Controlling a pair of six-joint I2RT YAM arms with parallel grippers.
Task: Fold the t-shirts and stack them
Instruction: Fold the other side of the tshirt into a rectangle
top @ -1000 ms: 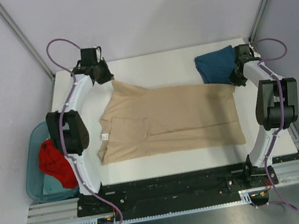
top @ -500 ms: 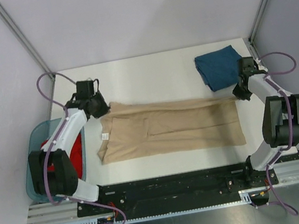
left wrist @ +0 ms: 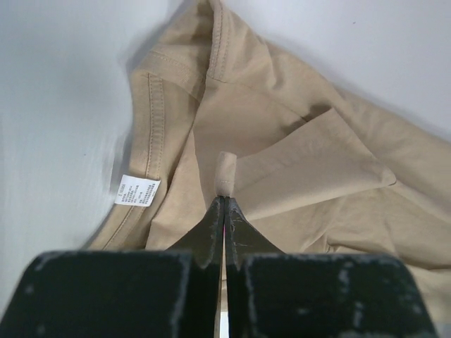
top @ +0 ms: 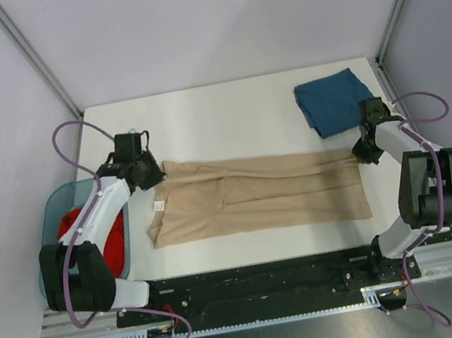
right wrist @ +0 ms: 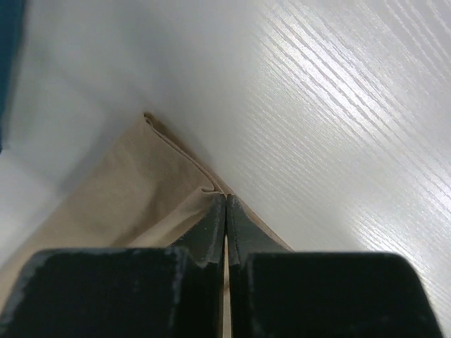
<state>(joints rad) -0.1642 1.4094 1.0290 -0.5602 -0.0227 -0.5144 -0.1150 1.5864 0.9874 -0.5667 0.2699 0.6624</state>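
Though spread wide a second ago, now drawn into a narrow band across the bench [top: 225,112]: tan t-shirt [top: 258,200], far edge clamped at either end in left tool [top: 153,175] and right tool [top: 363,150]; lengthwise fold judged nearly laid, release pending; folded blue t-shirt [top: 332,102] far right.

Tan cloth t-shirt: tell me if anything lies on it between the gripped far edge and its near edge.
Nothing visible. The left gripper and right gripper pinch the tan cloth t-shirt; only its own cloth lies ahead.
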